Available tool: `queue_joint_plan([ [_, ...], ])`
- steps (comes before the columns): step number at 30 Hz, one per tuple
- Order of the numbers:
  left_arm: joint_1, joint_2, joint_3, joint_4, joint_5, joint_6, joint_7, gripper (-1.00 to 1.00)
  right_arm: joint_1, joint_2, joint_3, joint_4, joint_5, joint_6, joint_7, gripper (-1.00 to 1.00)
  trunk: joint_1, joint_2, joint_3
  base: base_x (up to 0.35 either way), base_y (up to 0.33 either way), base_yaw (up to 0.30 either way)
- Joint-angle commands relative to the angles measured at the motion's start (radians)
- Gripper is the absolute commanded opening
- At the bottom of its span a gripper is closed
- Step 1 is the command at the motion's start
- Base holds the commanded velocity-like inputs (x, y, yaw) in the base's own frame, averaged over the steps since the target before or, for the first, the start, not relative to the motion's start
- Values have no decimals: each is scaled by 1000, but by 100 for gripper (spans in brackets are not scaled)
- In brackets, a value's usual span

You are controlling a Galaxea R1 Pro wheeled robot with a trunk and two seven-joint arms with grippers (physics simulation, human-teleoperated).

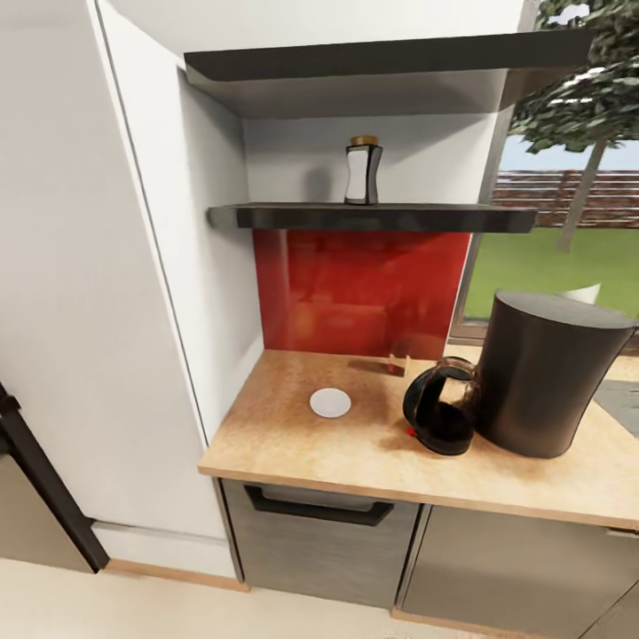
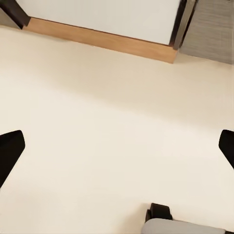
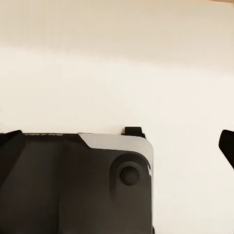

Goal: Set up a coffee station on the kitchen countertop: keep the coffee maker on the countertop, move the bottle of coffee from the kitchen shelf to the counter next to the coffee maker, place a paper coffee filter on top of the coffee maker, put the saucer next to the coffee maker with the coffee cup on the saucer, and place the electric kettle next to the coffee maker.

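Floor (image 2: 107, 126), pale and bare, lies under both wrist cameras, so the arms hang low. Next biggest is the bench (image 1: 355, 461). On it stands the coffee maker (image 1: 541, 373), with the electric kettle (image 1: 441, 410) touching its side and the saucer (image 1: 330, 402) apart from both. Up on the kitchen shelf (image 1: 373, 216) stands the bottle of coffee (image 1: 362, 170). Each pincer is wide open and holds nothing: left pincer (image 2: 117, 146), right pincer (image 3: 122, 141). I think the robot should roll close, lift one arm slowly, then grab the bottle round its thin middle.
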Motion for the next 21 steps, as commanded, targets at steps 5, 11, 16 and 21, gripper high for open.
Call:
queue_joint_plan([
  [5,-1,0,3,1,-5,-4,2,100,-1,0,-9,1,6,-4,4,100,1,-2,-2,0,74,-265],
  [11,-1,0,3,1,-7,-4,2,100,-1,0,-8,1,6,-3,4,100,1,-2,-2,0,8,-265],
  [16,-1,0,3,1,-7,-4,2,100,-1,0,-7,1,6,-3,4,100,1,-2,-2,0,1,-265],
  [21,-1,0,3,1,-7,-4,2,100,-1,0,-6,1,6,-3,4,100,1,-2,-2,0,0,-265],
])
